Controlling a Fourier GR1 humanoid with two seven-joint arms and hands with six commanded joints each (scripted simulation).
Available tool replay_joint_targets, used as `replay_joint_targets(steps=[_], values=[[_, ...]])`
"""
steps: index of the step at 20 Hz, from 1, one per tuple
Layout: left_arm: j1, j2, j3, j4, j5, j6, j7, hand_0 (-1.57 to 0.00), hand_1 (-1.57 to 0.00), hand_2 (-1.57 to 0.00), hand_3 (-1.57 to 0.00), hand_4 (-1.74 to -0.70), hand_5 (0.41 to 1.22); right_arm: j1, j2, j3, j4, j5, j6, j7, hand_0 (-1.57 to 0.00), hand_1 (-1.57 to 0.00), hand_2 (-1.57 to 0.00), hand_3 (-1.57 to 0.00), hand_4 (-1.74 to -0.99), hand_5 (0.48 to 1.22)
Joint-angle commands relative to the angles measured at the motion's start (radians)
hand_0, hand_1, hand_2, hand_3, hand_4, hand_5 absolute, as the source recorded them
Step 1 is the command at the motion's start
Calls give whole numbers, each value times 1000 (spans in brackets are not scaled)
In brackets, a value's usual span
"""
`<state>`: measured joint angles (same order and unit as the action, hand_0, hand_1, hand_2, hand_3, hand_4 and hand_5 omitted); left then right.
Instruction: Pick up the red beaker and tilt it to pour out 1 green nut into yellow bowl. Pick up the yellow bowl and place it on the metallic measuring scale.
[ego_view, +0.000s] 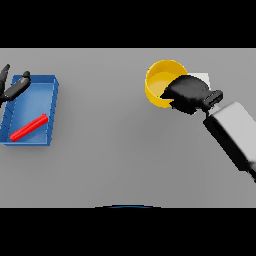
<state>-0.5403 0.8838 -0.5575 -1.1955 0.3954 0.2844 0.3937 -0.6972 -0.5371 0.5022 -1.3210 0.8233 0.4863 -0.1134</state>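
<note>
The yellow bowl (161, 82) sits at the far right of the table, and I cannot make out anything inside it. My right hand (189, 93) covers its right rim, fingers curled over the edge and holding it. Just behind that hand a pale corner of the metallic scale (202, 78) peeks out, the rest hidden by hand and bowl. The red beaker (29, 127) lies on its side in the blue tray (54, 102) at the far left. My left hand (14, 88) hovers over the tray's far left corner, fingers straight and spread, holding nothing.
The grey table spreads between the tray and the bowl. My right forearm (232, 132) crosses the right side from the lower right.
</note>
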Motion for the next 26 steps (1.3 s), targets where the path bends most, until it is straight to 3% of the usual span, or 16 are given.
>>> replay_joint_targets(steps=[1,6,12,13,15,18,21,23,25,26], values=[[5,2,0,-1,4,1,14,1,1,1,1,-729,717,-9,0,-13,24,-3,-8,5,-1569,-1571,-1534,-1151,-1741,1221],[1,3,3,-17,13,4,36,1,1,1,1,-739,734,-14,-22,-38,150,26,-104,-26,-1570,-1571,-1546,-1146,-1741,1221],[13,21,3,-18,9,-2,45,1,1,1,1,-720,720,-49,2,-70,348,34,-193,-39,-1571,-1571,-1487,-1195,-1741,1221],[21,21,2,-19,8,-1,33,1,1,1,1,-722,717,-53,-1,-75,381,34,-201,-60,-1571,-1571,-1474,-1235,-1741,1221],[13,29,11,-19,13,-2,41,1,1,1,1,-726,713,-70,5,-89,424,27,-198,-38,-1571,-1571,-1451,-1295,-1741,1221],[12,25,2,-20,8,-7,43,1,1,1,1,-725,710,-84,19,-97,509,21,-222,-74,-1571,-1571,-1418,-1349,-1741,1221],[12,24,4,-26,10,-4,36,1,1,1,1,-729,713,-84,36,-103,525,1,-192,-69,-1528,-1571,-1382,-1440,-1741,1221],[7,23,-1,-20,4,-7,45,1,1,1,1,-727,712,-87,38,-107,542,1,-188,-59,-1417,-1571,-1363,-1487,-1741,1221],[15,20,-2,-15,3,-5,41,1,1,1,1,-727,715,-93,40,-107,556,4,-183,-58,-1397,-1571,-1385,-1363,-1741,1221],[12,20,0,-14,5,-6,43,1,1,1,1,-729,717,-89,39,-114,558,-3,-178,-69,-1332,-1459,-1423,-1198,-1741,1221]])
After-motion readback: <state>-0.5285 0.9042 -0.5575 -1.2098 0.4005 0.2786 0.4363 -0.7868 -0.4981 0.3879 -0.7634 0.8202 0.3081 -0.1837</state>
